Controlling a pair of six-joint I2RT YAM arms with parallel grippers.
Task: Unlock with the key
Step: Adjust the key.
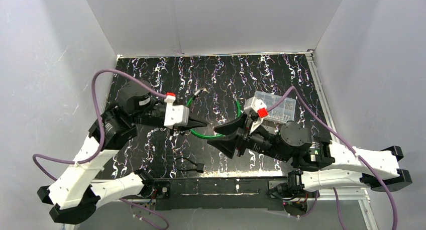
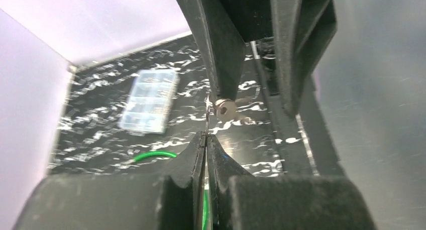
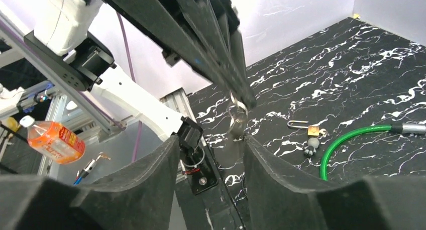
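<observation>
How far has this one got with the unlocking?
Done: the key hangs by its ring from the shut left claw. In hand: the right claw stands open on either side of that key, not clamped on it. Left: the padlock lies apart, near the green cable, with no key in it, so inserting and turning both remain.

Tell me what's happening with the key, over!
Left gripper shut on key. Right gripper open around it. Padlock on table beside green cable, untouched. Nothing seen blocking it.
</observation>
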